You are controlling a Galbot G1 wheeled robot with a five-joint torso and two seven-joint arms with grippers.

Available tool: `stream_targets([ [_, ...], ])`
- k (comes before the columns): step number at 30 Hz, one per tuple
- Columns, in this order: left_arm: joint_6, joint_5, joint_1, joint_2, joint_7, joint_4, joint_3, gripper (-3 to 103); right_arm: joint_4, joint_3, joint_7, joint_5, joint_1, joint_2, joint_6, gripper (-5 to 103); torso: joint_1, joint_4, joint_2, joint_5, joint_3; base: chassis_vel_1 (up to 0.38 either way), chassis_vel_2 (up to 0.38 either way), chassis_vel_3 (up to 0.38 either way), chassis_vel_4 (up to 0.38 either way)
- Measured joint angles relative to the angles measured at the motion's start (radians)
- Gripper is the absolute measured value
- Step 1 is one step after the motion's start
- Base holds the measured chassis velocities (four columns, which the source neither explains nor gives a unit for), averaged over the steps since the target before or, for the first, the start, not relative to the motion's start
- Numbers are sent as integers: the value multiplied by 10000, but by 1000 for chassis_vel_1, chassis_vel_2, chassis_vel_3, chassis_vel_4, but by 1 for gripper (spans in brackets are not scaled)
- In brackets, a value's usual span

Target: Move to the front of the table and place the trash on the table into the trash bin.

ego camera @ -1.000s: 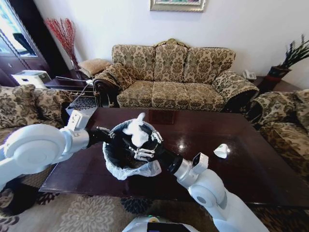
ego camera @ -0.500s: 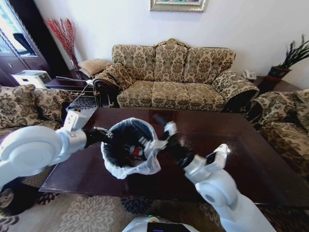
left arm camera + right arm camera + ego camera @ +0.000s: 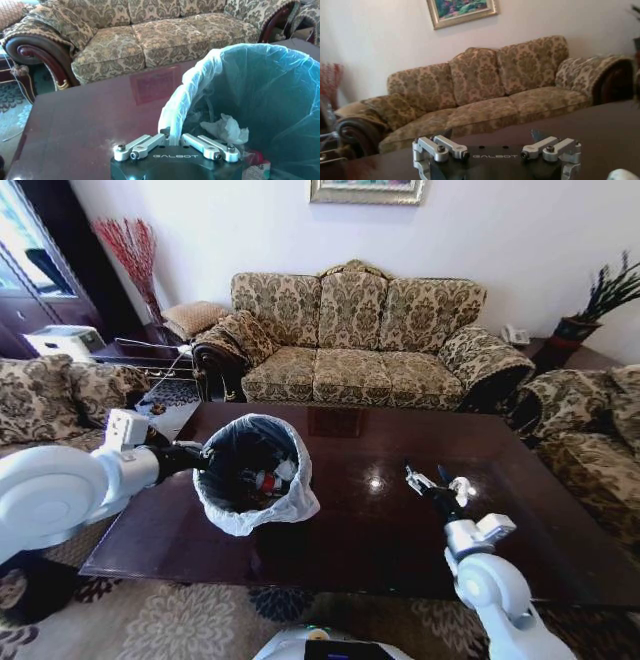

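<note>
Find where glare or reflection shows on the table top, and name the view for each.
Head view: a bright glare spot on the table, and a wall-picture reflection near its far edge. Left wrist view: a pale rectangular reflection beside the trash bin.

The desk (image 3: 400,530) is dark, shiny wood. The trash bin (image 3: 250,480) has a thin, see-through plastic bag, with crumpled white paper (image 3: 227,129) inside.

The right gripper (image 3: 428,483) has pulled away from the trash bin (image 3: 255,475) and swung right across the table (image 3: 380,520), jaws now spread wide beside the white tissue (image 3: 462,489), its earlier tissue dropped inside the bin, which the left gripper (image 3: 200,458) has shifted slightly left.
</note>
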Motion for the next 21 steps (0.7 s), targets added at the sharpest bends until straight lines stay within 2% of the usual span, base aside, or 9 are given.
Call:
stream_targets([
  [3,0,31,20,-66,25,-25,-6,0,-252,-5,42,-386,16,80,217,100,0,0,0,-1,0,-114,-152,132,167],
  [5,0,45,40,-140,58,-78,-46,0,-845,-5,209,-1489,-45,348,910,100,-1,-2,1,-3,-1,-152,-186,170,189],
  [6,0,45,40,-140,58,-78,-46,0,-845,-5,209,-1489,-45,348,910,100,-1,-2,1,-3,-1,-142,-182,170,189],
  [10,0,47,41,-180,96,-173,-45,0,-2174,-82,901,-3242,-133,888,2090,100,-1,-13,0,20,0,-125,-171,97,138],
  [14,0,54,39,-181,96,-229,-28,0,-2905,30,1264,-3387,58,1080,2115,100,0,-12,0,2,0,-51,-69,16,24],
  [16,0,58,53,-203,80,-247,-37,0,-3451,67,1307,-3285,237,1050,2064,100,0,-1,-1,-12,1,0,0,0,0],
  [19,1,66,60,-222,65,-264,-51,0,-3735,36,1305,-3058,350,947,1984,100,0,7,-2,-9,1,32,44,-10,-14],
  [21,0,66,67,-231,60,-289,-52,0,-4224,-36,1284,-2872,578,807,1964,100,0,2,-2,-2,0,5,29,-13,-3],
])
